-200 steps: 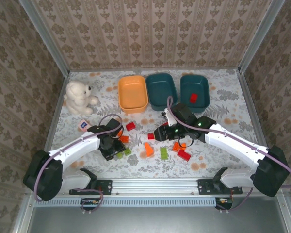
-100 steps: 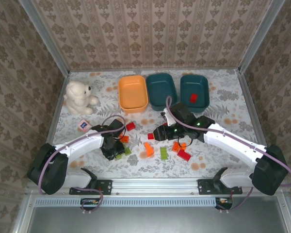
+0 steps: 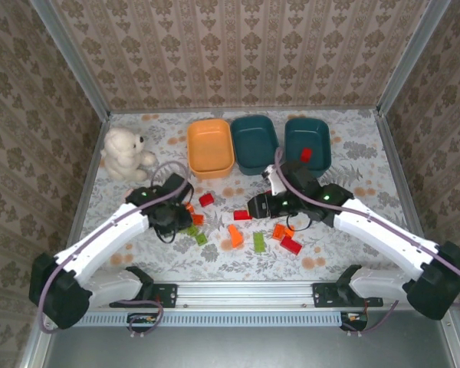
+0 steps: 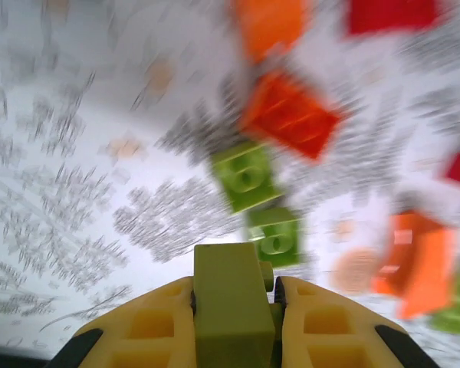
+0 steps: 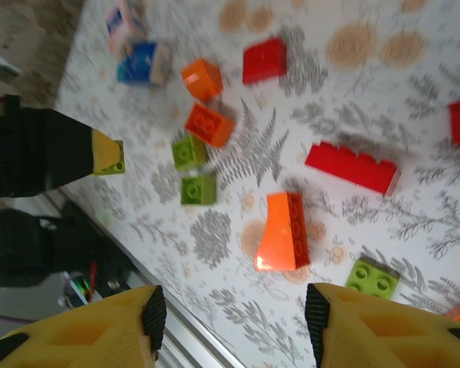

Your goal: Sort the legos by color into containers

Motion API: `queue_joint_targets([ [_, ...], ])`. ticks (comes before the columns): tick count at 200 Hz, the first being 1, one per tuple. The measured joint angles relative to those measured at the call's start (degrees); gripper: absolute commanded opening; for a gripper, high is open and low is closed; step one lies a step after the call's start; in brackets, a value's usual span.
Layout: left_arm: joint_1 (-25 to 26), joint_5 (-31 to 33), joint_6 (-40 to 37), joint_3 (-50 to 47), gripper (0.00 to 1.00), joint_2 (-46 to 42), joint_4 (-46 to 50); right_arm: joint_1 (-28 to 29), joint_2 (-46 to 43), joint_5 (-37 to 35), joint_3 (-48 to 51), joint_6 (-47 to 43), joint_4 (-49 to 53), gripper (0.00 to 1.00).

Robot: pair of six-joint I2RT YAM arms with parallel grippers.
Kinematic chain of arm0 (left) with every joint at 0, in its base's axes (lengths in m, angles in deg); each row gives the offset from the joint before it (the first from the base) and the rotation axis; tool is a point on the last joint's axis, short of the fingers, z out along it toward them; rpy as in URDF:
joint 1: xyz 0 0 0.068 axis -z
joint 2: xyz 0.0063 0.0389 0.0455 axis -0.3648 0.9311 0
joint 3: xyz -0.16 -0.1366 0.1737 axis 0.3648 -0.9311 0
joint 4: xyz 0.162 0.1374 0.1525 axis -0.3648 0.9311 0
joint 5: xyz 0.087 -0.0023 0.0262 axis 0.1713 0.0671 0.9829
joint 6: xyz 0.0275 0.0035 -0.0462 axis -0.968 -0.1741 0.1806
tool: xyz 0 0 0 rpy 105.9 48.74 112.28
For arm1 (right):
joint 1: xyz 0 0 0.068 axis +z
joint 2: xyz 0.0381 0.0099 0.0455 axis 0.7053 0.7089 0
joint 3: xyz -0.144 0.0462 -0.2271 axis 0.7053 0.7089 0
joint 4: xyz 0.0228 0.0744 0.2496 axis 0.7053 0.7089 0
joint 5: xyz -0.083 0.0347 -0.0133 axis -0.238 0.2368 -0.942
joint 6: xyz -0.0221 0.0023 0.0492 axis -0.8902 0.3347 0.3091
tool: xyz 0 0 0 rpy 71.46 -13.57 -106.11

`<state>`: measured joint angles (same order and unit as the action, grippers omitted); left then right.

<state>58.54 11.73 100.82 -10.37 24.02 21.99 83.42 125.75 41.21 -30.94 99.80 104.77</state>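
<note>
Glossy plastic, an orange tray (image 3: 211, 146) and two dark teal trays (image 3: 254, 146) stand in a row at the far side of the flower-printed desk (image 3: 353, 172), and small studded legos (image 3: 236, 236) lie scattered between the left pincer (image 3: 176, 222) and the right pincer (image 3: 254, 207). At the left wrist, ribbed yellow fingers (image 4: 322, 326) are closed on a smooth lime green brick (image 4: 226, 268). At the right wrist, the right pincer (image 5: 234, 314) stands partly open and holds nothing, above an orange sloped brick (image 5: 280, 241) and a long red brick (image 5: 351, 167).
</note>
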Motion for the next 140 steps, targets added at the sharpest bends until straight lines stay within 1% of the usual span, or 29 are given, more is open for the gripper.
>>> queue_joint_targets([
  [11, -1.42, 0.20, -1.95, 4.94, 0.15, 1.66, 0.09, -1.49, -2.01, -0.17, -0.79, 1.11, -0.07, 0.52],
  [24, -3.48, 0.13, -4.94, 11.28, 0.14, 6.45, -0.24, -2.91, -3.43, -0.46, -1.46, 2.21, -0.13, 0.52],
  [50, -6.91, -0.52, -11.13, 24.35, 0.14, 21.64, -3.58, -5.29, -4.02, -1.53, -2.10, 4.09, -0.04, 0.52],
  [88, -9.84, -1.90, -19.19, 45.31, 0.13, 44.35, -7.37, -7.23, -4.02, -3.39, -2.91, 6.03, 1.75, 0.52],
  [118, -12.20, -2.45, -22.88, 58.25, 0.14, 57.48, -8.72, -7.67, -4.20, -4.52, -3.06, 7.54, 3.30, 0.53],
  [140, -13.79, -2.49, -24.02, 64.46, 0.14, 64.96, -8.83, -7.78, -5.22, -4.96, -3.04, 8.59, 4.35, 0.53],
])
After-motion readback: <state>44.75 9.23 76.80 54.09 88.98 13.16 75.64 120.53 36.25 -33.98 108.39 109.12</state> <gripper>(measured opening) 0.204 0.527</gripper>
